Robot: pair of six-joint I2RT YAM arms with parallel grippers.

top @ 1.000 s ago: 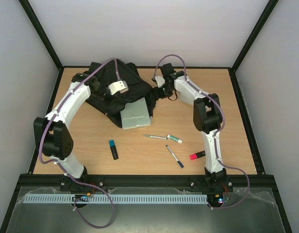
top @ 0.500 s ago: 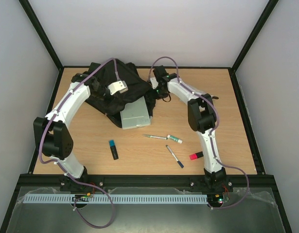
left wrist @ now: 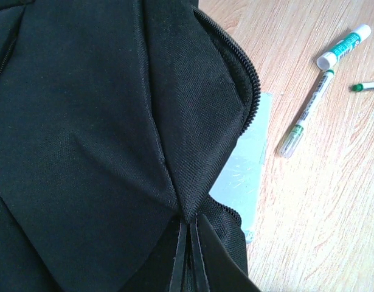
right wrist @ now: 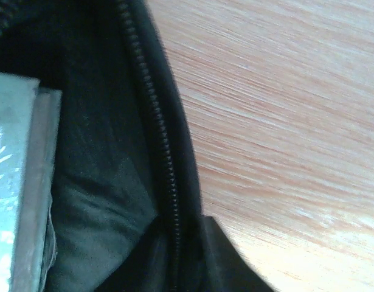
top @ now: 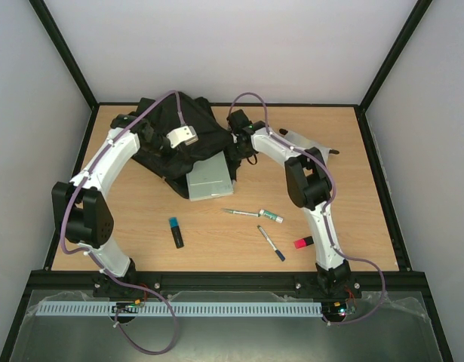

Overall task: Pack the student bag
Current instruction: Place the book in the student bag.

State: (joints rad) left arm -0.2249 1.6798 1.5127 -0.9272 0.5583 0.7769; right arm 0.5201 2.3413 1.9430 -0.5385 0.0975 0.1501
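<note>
The student bag (top: pixel 179 128) is a big black backpack lying at the back left of the table, with its mouth facing the front. A grey-white flat book (top: pixel 210 179) sticks halfway out of that mouth. My left gripper (top: pixel 171 151) is shut on a fold of the bag's upper flap (left wrist: pixel 174 152); its gripper (left wrist: pixel 188 246) pinches the black cloth tight. My right gripper (top: pixel 235 147) is at the right side of the mouth. There its gripper (right wrist: pixel 187 255) is closed around the zipped rim (right wrist: pixel 156 152) of the bag, beside the book (right wrist: pixel 16 182).
Loose on the wood in front of the bag lie a green-capped marker (top: pixel 271 216), a thin pen (top: pixel 241 213), a dark marker (top: pixel 270 243), a red highlighter (top: pixel 305 242) and a blue-capped highlighter (top: pixel 176 231). Black frame rails border the table.
My right arm has swung left to the bag's mouth and its jaws have closed on the zipped rim. The left arm and the bag have stayed put.
</note>
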